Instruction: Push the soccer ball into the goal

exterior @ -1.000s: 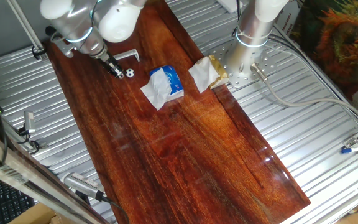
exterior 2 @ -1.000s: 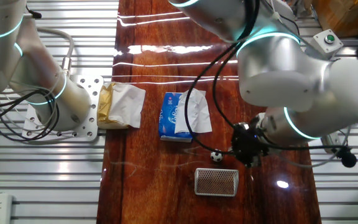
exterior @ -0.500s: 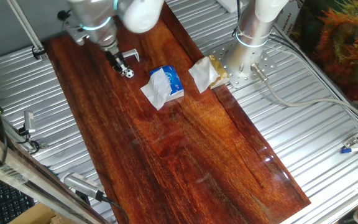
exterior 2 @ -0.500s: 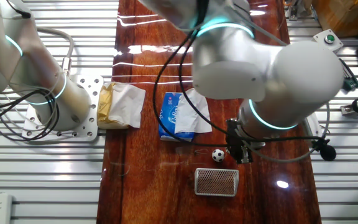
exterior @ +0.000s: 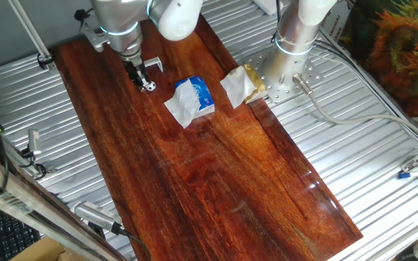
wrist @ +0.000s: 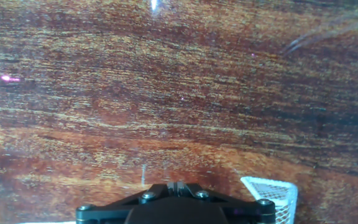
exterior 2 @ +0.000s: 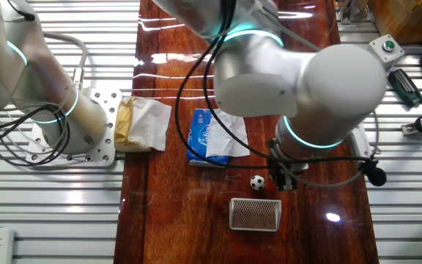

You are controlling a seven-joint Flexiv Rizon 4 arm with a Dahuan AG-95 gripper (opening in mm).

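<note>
Seen from one fixed view, the black two-finger gripper is down near the wood tabletop w/ fingers pinched together on nothing, tiny white-and-black soccer ball just beside the tips and the small white-grey bracket goal close behind. Other fixed view: ball sits btwn gripper and blue tissue packet, goal near it. Hand view only shows wood plus a goal corner, no ball.
</note>
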